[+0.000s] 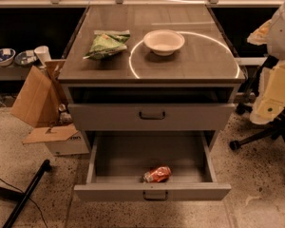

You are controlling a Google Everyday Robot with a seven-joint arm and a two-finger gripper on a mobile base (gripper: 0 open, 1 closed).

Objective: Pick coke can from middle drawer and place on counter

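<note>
The coke can [157, 174] lies on its side on the floor of the open middle drawer [133, 153], near the front wall and slightly right of centre. The drawer is pulled fully out, and its dark bar handle [155, 195] faces me. The counter [190, 56] is the glossy wood-grain cabinet top above, with a bright arc of light on it. A white and cream part of my arm [281, 46] shows at the right edge. My gripper is partly in view.
A green snack bag [107, 43] and a white bowl [164, 41] sit on the counter. A shut drawer [152, 115] is above the open one. Cardboard boxes [40, 103] stand on the left, a dark pole [23, 194] lies on the floor, and a chair base [261, 137] is on the right.
</note>
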